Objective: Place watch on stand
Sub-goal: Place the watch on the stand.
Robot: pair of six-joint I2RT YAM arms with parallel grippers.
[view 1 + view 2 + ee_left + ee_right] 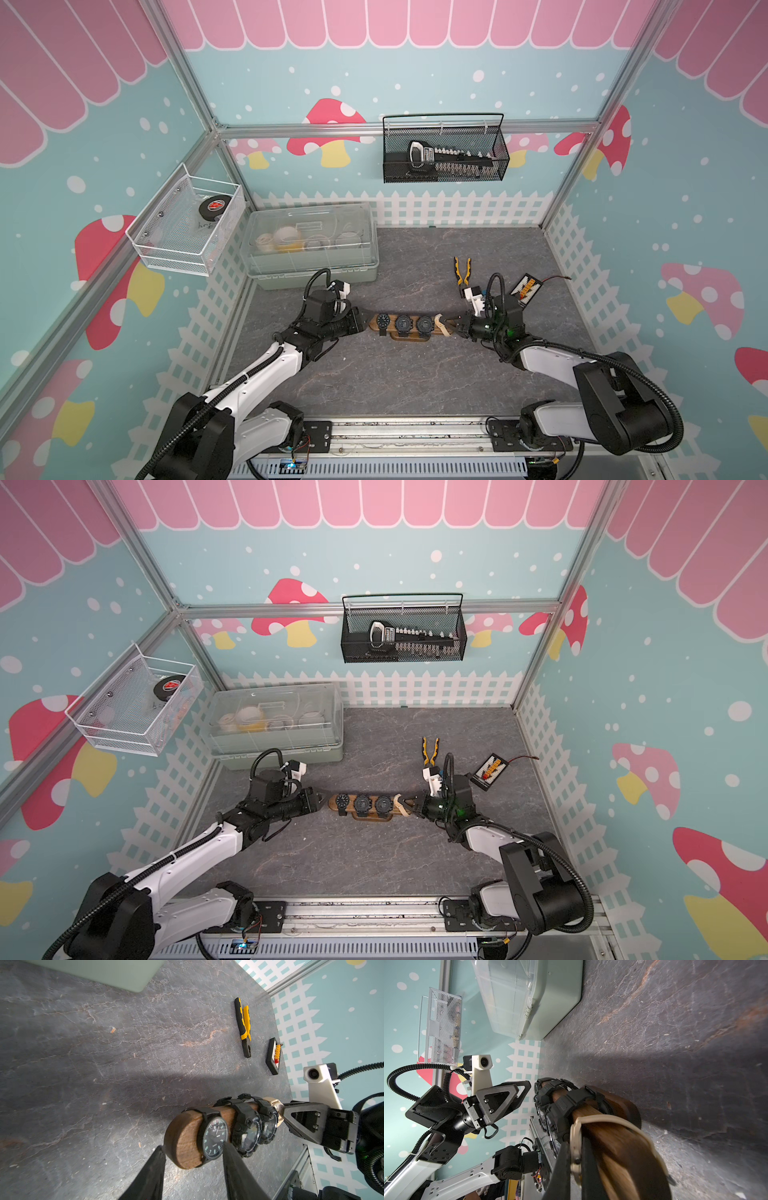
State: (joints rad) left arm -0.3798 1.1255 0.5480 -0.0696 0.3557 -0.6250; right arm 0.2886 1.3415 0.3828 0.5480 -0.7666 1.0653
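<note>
Grey, veined stone-look desk [415, 374] between mushroom-printed walls [685, 208]: a smooth brown wooden stand [182, 1142], a long bar with rounded ends on a smaller base, lies across the middle. Three black watches [403, 322] wrap it, a slim flat-dialled one at the left end, then two chunky, ridged ones. At the right end a beige watch [441, 327] loops its smooth strap over the bar, its case pinched in the right claw [446, 321]. The left claw [363, 325] sits just beside the bar's left end, its dark tapered fingers spread to either side of the round wood. Yellow-handled pliers [462, 270] lie farther back, to the right.
</note>
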